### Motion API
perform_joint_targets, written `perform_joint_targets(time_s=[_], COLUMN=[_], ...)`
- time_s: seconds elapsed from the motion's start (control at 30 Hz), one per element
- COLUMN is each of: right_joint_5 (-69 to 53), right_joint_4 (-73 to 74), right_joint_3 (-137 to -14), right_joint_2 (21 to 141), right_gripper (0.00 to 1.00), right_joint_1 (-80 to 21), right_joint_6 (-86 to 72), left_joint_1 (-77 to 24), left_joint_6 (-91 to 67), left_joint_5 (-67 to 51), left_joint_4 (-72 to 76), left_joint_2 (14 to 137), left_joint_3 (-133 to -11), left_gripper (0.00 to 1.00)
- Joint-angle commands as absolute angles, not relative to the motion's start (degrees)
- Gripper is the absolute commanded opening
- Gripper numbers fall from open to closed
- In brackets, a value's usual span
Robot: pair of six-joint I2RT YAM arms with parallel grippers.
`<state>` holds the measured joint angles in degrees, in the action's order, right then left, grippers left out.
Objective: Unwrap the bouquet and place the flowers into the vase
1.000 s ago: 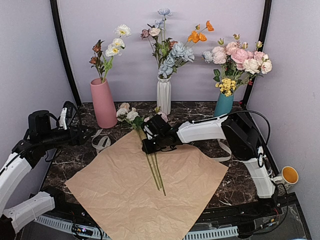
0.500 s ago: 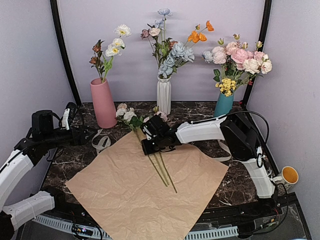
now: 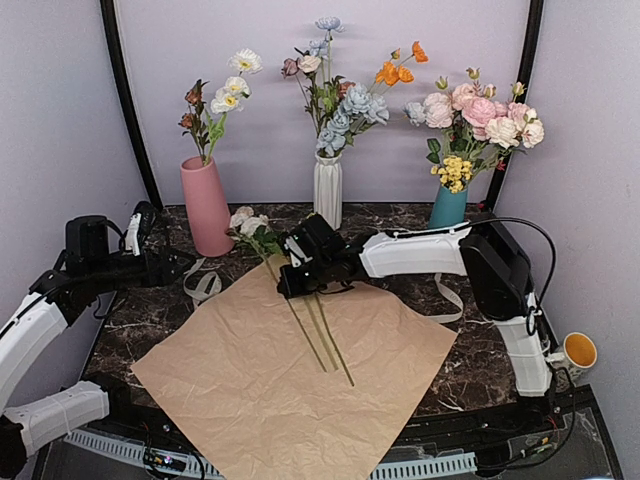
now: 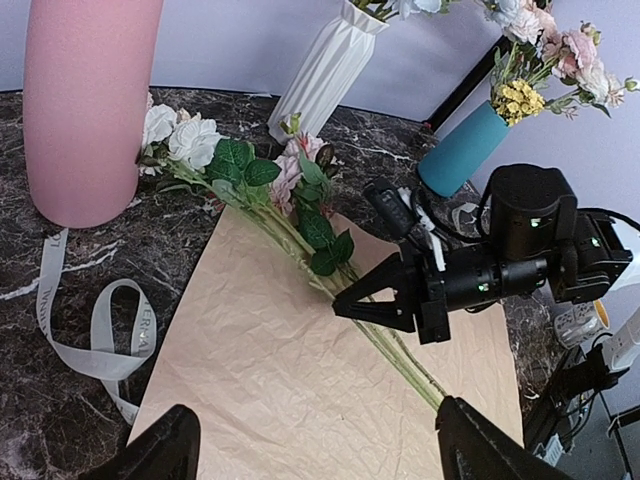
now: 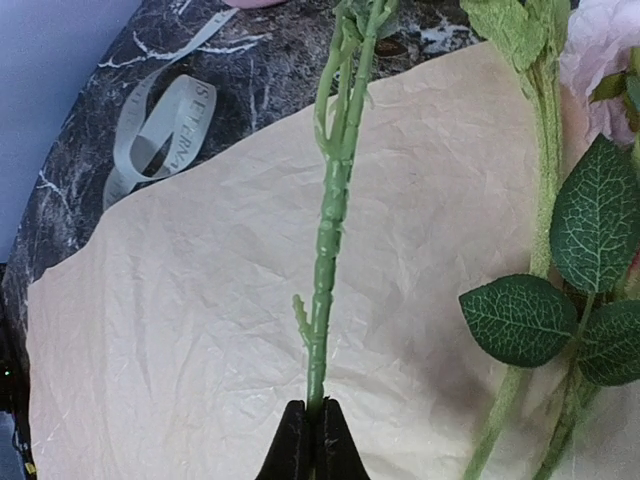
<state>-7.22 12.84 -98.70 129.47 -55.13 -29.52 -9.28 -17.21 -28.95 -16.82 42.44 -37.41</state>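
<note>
The bouquet lies unwrapped: its kraft paper (image 3: 300, 390) is spread flat, with the flowers (image 3: 255, 232) lying across its far edge, stems (image 3: 318, 335) pointing toward me. My right gripper (image 3: 285, 288) is shut on one green stem (image 5: 326, 250), pinched at the fingertips (image 5: 310, 440); two more leafy stems (image 5: 545, 150) lie beside it. The pink vase (image 3: 205, 205) stands at the back left and holds a few white and rust blooms (image 3: 215, 100). My left gripper (image 4: 320, 445) hangs open at the left, holding nothing.
A cream ribbon (image 3: 203, 283) lies looped on the marble left of the paper, and another strip (image 3: 450, 300) lies to its right. A white ribbed vase (image 3: 328, 190) and a teal vase (image 3: 447, 208) stand at the back. A yellow cup (image 3: 578, 352) sits far right.
My right gripper has closed on a stem and shifted slightly back and left, dragging the flower heads toward the pink vase. The loose stems swung on the paper. The left arm barely moved.
</note>
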Motion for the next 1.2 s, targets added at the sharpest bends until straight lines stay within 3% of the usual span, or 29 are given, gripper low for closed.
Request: perform_joint_targets(time_s=[0.0, 0.43, 0.67, 1.03, 1.17], right_joint_5=[-9.3, -17.1, -21.4, -25.5, -26.1], right_joint_4=[5.4, -12.6, -24.5, -30.5, -30.4], right_joint_3=[-93.8, -75.9, -69.3, -67.7, -68.1], right_joint_2=[118.7, 104.3, 100.9, 101.3, 101.9], right_gripper=[0.00, 0.00, 0.00, 0.00, 0.00], right_joint_1=[-55.5, -55.9, -57.4, -59.4, -59.6], right_joint_6=[-30.2, -32.3, -33.4, -33.4, -33.1], left_joint_1=[-9.4, -10.1, -18.9, -24.8, -25.2], left_joint_6=[-20.3, -32.9, -35.1, -39.5, -39.7], left_joint_5=[-29.7, -41.9, -39.3, -39.2, -39.1], left_joint_4=[-16.2, 4.7, 16.9, 30.9, 31.4], left_joint_2=[43.0, 46.0, 53.5, 64.0, 65.0], left_joint_3=[-40.8, -36.3, -36.3, -37.5, -38.0], left_gripper=[0.84, 0.80, 0.75, 0.52, 0.35])
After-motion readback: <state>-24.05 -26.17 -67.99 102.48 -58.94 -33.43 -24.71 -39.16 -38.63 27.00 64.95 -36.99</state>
